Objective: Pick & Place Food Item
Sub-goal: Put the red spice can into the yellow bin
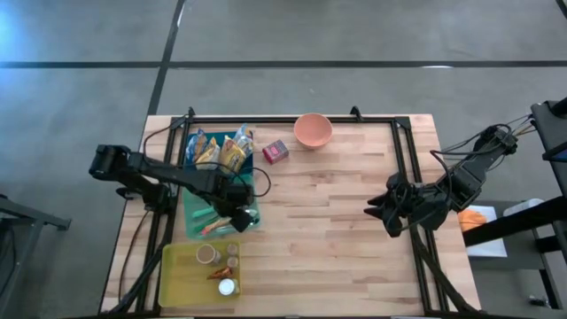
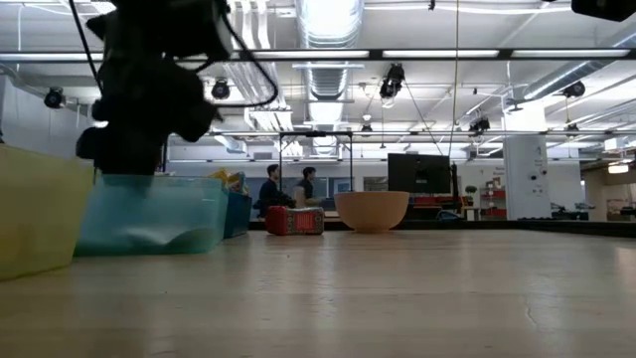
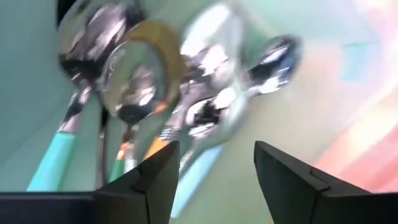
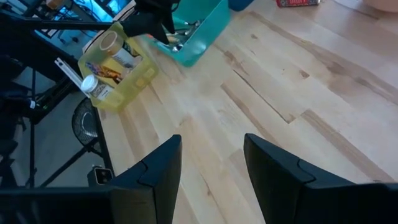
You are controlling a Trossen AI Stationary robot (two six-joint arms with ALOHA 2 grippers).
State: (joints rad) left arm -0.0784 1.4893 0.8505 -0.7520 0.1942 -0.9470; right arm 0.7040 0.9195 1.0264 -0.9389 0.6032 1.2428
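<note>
The left gripper (image 1: pixel 237 215) pointed steeply down into the translucent teal plastic bin (image 1: pixel 197 220), fingers (image 3: pixel 155 180) parted and empty above shiny metal spoons with coloured handles (image 3: pixel 205 106). The right gripper (image 1: pixel 383 213) hung raised near the wooden table's (image 1: pixel 337 230) right edge, angled downward, its jaws apart and empty. A small red food packet (image 1: pixel 275 151) lay beside the salmon-coloured bowl (image 1: pixel 313 130).

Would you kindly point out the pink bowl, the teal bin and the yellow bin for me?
pink bowl (image 1: pixel 313 130): high view, on its inside floor.
teal bin (image 2: pixel 149 214): low view, on its front wall.
yellow bin (image 1: pixel 182 282): high view, on a bare part of its floor.
</note>
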